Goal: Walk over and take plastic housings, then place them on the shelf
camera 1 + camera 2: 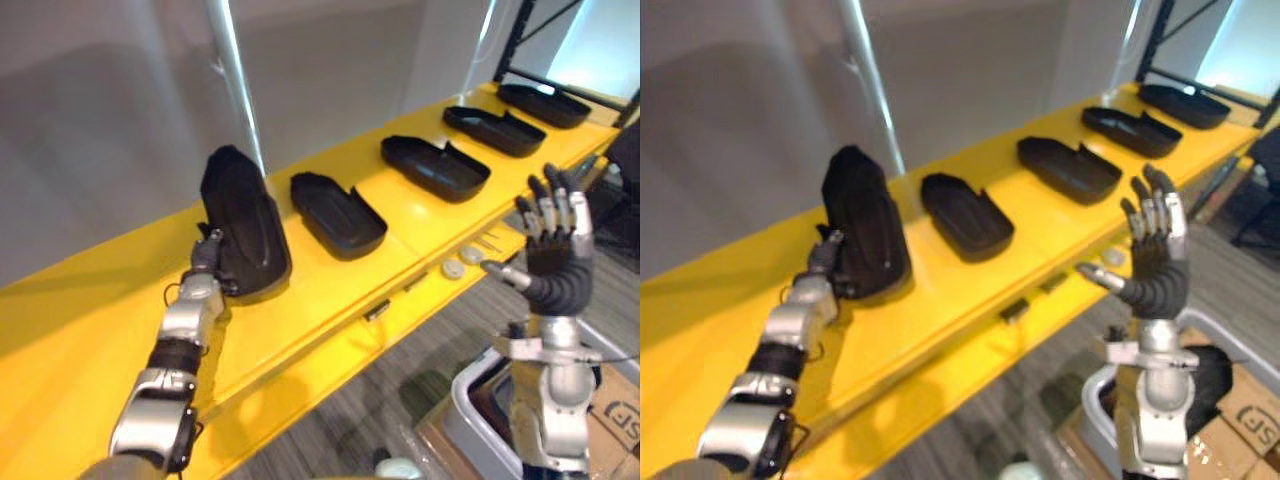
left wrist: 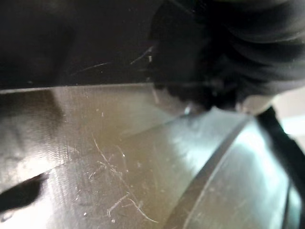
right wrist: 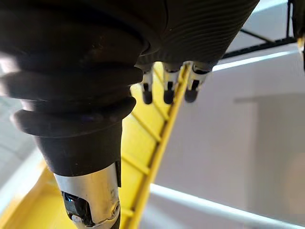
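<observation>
A black plastic housing [image 1: 245, 220] stands tilted on the yellow shelf [image 1: 100, 300], its far end lifted. My left hand [image 1: 207, 258] grips its near end, fingers curled on the rim; the left wrist view shows the housing's scratched glossy surface [image 2: 143, 167] up close. Several more black housings lie flat in a row to the right, the nearest one [image 1: 337, 215] just beside the tilted one, then another [image 1: 435, 167] and further ones [image 1: 495, 130]. My right hand [image 1: 555, 250] is raised in front of the shelf edge, fingers [image 3: 164, 90] straight and holding nothing.
A silver pole [image 1: 235, 70] rises behind the shelf. Small round white parts [image 1: 452, 270] sit on the shelf's front ledge. A grey bin [image 1: 470, 415] and a cardboard box [image 1: 615, 415] stand on the floor at lower right. A black rack upright [image 1: 515, 40] is at the far right.
</observation>
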You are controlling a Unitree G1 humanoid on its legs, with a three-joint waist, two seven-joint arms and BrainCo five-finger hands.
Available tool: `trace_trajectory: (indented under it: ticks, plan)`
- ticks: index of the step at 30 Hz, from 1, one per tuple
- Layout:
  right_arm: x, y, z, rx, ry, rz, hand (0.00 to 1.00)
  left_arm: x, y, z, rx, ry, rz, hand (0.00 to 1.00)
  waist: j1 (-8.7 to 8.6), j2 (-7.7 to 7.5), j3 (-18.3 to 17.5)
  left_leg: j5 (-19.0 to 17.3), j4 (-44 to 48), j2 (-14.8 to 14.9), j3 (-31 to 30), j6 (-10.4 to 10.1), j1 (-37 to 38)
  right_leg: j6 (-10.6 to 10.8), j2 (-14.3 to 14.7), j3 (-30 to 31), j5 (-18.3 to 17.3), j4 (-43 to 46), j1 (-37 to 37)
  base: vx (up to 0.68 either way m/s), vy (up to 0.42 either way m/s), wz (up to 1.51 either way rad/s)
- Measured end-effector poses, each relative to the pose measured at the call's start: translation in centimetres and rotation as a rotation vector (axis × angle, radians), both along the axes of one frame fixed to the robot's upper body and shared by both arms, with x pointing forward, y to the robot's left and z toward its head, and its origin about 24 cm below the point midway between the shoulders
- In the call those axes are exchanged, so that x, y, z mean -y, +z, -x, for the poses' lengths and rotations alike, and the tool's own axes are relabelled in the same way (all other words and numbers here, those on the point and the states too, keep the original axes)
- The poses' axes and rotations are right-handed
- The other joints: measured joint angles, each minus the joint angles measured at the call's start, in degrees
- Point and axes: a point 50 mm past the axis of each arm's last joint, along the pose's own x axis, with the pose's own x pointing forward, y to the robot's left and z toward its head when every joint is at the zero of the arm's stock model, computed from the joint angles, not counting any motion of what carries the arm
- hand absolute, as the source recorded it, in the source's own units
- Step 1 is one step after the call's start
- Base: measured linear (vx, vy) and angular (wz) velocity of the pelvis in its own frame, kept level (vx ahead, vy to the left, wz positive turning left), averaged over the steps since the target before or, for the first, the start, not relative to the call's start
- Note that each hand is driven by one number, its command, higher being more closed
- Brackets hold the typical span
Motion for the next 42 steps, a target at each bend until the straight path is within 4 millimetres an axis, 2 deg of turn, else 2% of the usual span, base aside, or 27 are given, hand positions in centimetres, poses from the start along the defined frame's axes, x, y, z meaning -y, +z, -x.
trace_trajectory:
  ticks: [2, 5, 9, 17, 20, 25, 33, 34, 42]
  plan:
    - [0.2, 0.1, -0.1, -0.012, 0.010, -0.007, 0.00, -1.4, -0.8, 0.5, -0.064, 0.078, 0.013, 1.00, -0.22, 0.68, 0.1, 0.0, -0.2, 0.0, 0.9, 0.0, 0.0, 0.0, 0.3, 1.2, 0.4, -0.2, -0.7, -0.02, -0.016, -0.24]
    - [0.3, 0.0, -0.1, -0.017, 0.030, -0.025, 0.00, -3.1, -0.8, 0.9, -0.107, 0.125, -0.029, 1.00, -1.36, 0.96, 0.2, 0.0, -0.2, 0.1, 1.0, 0.0, 0.0, 0.0, 0.3, 1.3, 0.5, -0.3, -0.7, -0.01, -0.007, -0.03]
    - [0.2, 0.0, -0.1, -0.016, 0.056, -0.026, 0.00, -4.1, -0.8, 1.1, -0.177, 0.133, -0.105, 1.00, -1.40, 1.02, 0.3, 0.0, -0.2, 0.1, 0.9, 0.0, 0.0, -0.1, 0.3, 1.3, 0.6, -0.5, -0.6, 0.00, 0.000, 0.00]
    - [-0.4, -0.1, -0.3, -0.017, 0.085, -0.031, 0.00, -4.5, -1.1, 1.4, -0.228, 0.120, -0.139, 1.00, -1.26, 1.73, 0.7, 0.2, 0.1, 0.2, 0.0, 0.1, -0.3, -0.1, 0.2, 0.0, 0.9, -1.4, 0.6, -0.02, -0.026, 0.08]
    - [-1.0, 0.5, -0.8, 0.008, 0.118, -0.041, 0.00, -4.4, -1.2, 1.4, -0.263, 0.087, -0.173, 1.00, -1.24, 1.95, 0.7, 0.7, 0.2, 0.2, -1.4, 0.3, -1.1, -0.2, 0.1, -1.4, 1.0, -1.6, 0.6, -0.02, -0.043, 0.21]
    - [-1.7, 1.0, -1.6, 0.028, 0.141, -0.047, 0.00, -4.4, -1.3, 1.5, -0.311, 0.052, -0.222, 1.00, 0.00, 2.06, 0.8, 1.0, 0.2, 0.3, -2.5, 0.3, -1.4, -0.3, 0.1, -2.0, 1.0, -1.6, 0.7, -0.02, -0.025, 0.07]
    - [-1.4, 0.6, -2.2, -0.003, 0.120, -0.060, 0.00, -4.1, -1.4, 1.4, -0.354, -0.040, -0.266, 1.00, 1.66, 2.07, 0.8, 1.5, 0.4, 0.2, -4.5, 0.4, -2.0, -0.3, -0.1, -4.5, 1.0, -1.9, 1.7, -0.02, -0.017, 0.15]
    - [-1.5, 0.7, -2.2, 0.001, 0.122, -0.058, 0.00, -4.0, -1.4, 1.4, -0.353, -0.056, -0.257, 0.00, 1.79, 2.07, 0.8, 1.6, 0.4, 0.2, -4.7, 0.3, -2.1, -0.3, -0.1, -4.6, 1.0, -1.9, 1.8, -0.01, -0.011, 0.10]
    - [-1.6, 0.8, -3.0, 0.004, 0.116, -0.047, 0.00, -3.8, -1.3, 1.3, -0.338, -0.065, -0.246, 0.00, 2.00, 1.99, 0.9, 1.7, 0.2, 0.2, -5.4, 0.3, -2.1, -0.5, -0.1, -5.1, 0.9, -2.0, 2.4, -0.01, -0.004, 0.03]
